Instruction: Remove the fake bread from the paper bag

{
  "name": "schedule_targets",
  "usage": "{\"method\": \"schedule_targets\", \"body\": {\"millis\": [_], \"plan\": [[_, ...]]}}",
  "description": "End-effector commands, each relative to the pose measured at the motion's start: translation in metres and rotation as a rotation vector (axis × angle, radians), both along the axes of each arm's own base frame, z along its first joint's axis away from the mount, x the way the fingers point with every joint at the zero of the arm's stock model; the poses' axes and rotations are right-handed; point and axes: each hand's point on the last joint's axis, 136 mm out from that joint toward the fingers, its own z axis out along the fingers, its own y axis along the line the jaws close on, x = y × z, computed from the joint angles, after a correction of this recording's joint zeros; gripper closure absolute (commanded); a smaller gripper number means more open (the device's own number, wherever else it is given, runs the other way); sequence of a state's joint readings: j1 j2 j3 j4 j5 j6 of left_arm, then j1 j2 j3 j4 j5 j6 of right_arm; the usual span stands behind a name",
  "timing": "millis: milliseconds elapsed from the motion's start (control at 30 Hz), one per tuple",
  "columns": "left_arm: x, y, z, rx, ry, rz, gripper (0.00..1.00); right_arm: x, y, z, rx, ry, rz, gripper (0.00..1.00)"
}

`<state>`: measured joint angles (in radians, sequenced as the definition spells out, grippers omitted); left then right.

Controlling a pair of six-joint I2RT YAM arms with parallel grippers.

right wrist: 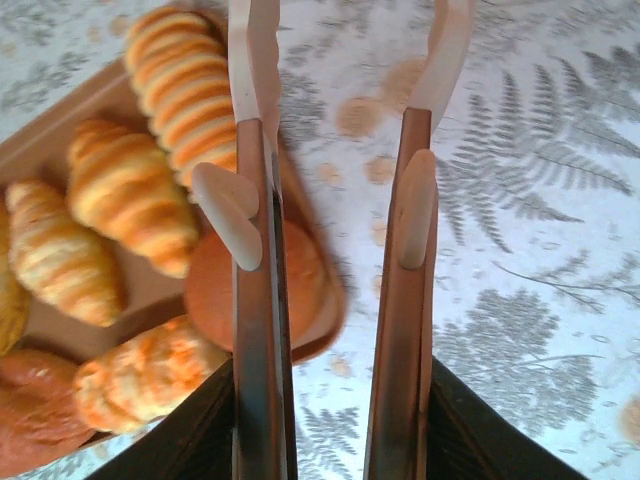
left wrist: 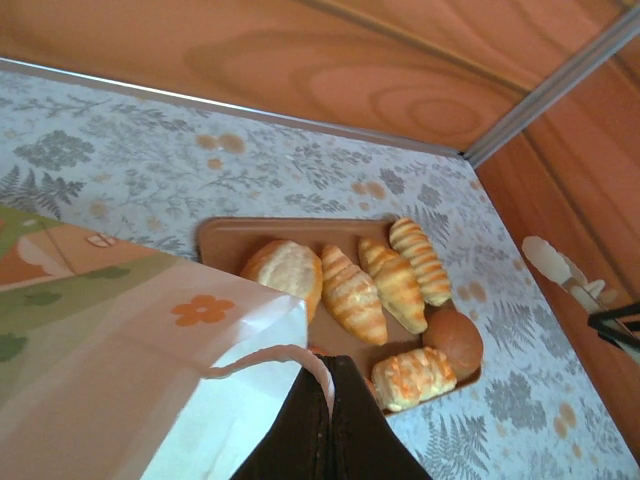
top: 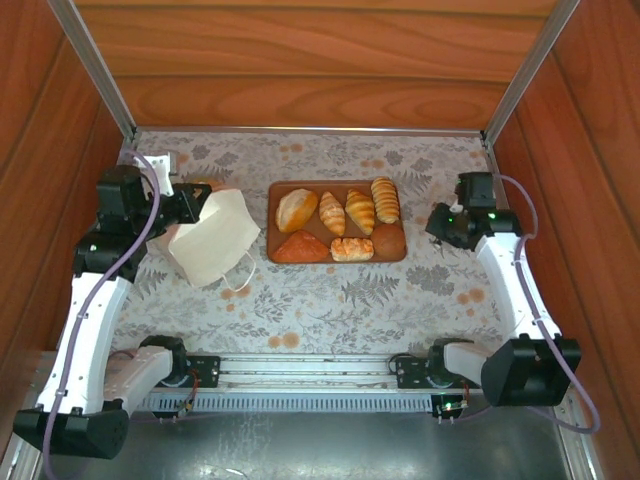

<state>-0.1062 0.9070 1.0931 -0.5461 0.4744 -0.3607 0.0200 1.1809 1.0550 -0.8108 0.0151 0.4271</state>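
The white paper bag [top: 213, 240] lies tilted at the left of the table, one cord loop [top: 241, 276] trailing toward me. My left gripper [top: 196, 207] is at the bag's upper edge. In the left wrist view, the gripper [left wrist: 331, 378] is shut on the bag's white cord handle [left wrist: 262, 355], beside the bag's printed side [left wrist: 110, 340]. Several pieces of fake bread [top: 332, 212] lie on a brown board [top: 282, 190]. My right gripper [top: 438, 222] hovers open at the board's right end. In the right wrist view, the gripper [right wrist: 348, 55] is empty above a round bun [right wrist: 305, 280].
Wooden walls [top: 300, 60] with metal corner posts [top: 100, 70] close in the floral tablecloth [top: 330, 300] at the back and both sides. The arms' bases and a metal rail [top: 310, 375] run along the near edge. The bag's inside is hidden.
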Motion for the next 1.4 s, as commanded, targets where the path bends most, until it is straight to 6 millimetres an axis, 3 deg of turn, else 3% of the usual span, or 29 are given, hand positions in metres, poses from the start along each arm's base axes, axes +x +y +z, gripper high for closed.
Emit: {"method": "schedule_targets", "body": {"millis": [0,133,567,800,1367], "plan": [[-0.014,-0.004,0.013,0.030,-0.063,-0.051,1.00,0.001,-0.008,-0.003,0.038,-0.018,0.064,0.57],[-0.013,-0.001,0.013,0.031,-0.061,-0.022,1.00,0.012,-0.022,-0.019,0.051,0.035,0.081,0.56],[-0.006,0.008,0.012,0.048,-0.053,0.036,1.00,0.054,-0.032,-0.065,-0.011,0.205,0.233,0.52],[-0.004,0.012,0.007,0.054,-0.042,0.066,1.00,0.058,-0.037,-0.099,-0.028,0.336,0.263,0.49],[0.001,0.014,0.009,0.056,-0.044,0.082,1.00,0.062,-0.050,-0.131,-0.108,0.450,0.288,0.39]]}}
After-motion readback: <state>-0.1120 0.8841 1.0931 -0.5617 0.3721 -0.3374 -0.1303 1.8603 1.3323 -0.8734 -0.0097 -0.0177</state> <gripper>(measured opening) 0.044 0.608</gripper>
